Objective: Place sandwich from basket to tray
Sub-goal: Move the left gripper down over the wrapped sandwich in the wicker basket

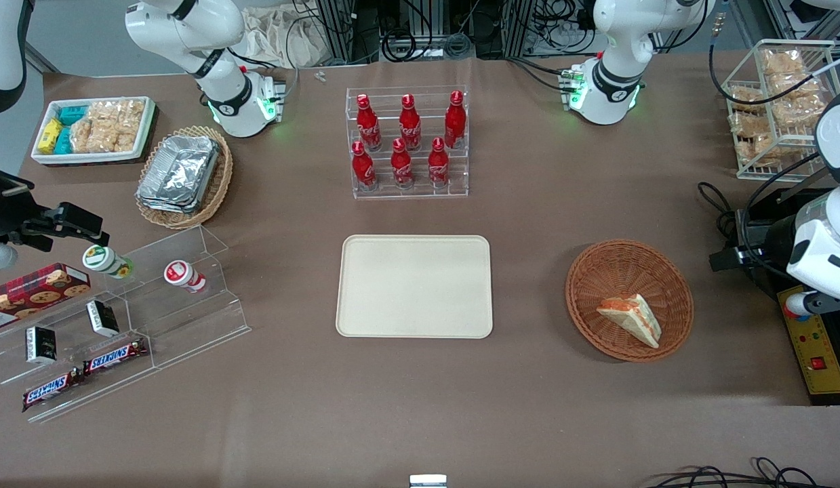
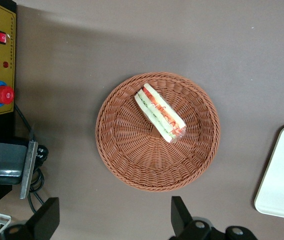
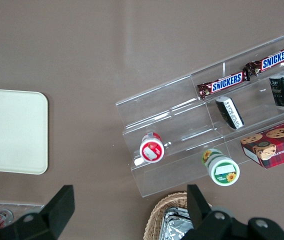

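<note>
My jaws [image 2: 113,220] stand wide open and empty, hanging high over the counter [image 1: 528,224] at the working arm's end, just off the rim of the basket [image 2: 132,165]. The sandwich [image 2: 160,113] lies in that basket, near its middle, a wedge on its side. I should come down centred on it, turn to span its thin bread faces, and close gently. The tray [image 1: 414,285] waits bare at mid-counter.

Front overhead; wrist cams look down.
</note>
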Robot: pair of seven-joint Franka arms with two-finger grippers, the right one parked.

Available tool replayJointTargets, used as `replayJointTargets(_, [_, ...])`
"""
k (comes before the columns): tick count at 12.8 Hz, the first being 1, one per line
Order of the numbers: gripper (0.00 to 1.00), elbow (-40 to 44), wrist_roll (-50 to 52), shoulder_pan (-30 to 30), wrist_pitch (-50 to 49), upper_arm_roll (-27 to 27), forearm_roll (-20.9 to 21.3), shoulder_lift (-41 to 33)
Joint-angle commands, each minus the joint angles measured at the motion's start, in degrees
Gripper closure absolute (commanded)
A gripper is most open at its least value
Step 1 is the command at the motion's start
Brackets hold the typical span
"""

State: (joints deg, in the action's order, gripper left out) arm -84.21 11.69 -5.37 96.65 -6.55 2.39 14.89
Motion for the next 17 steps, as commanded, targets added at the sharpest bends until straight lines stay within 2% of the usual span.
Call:
replayJointTargets(1, [0.0, 2.3, 1.6, 0.4, -1.5, 0.0, 0.1, 1.1])
replayJointTargets(7, [0.0, 3.0, 9.6, 1.6, -0.7, 0.0, 0.0, 4.4])
replayJointTargets(12, [0.0, 0.5, 29.2, 3.3, 7.8, 0.0, 0.2, 9.1])
replayJointTargets(17, [0.0, -6.2, 34.4, 3.2, 18.1, 0.0, -0.2, 12.1])
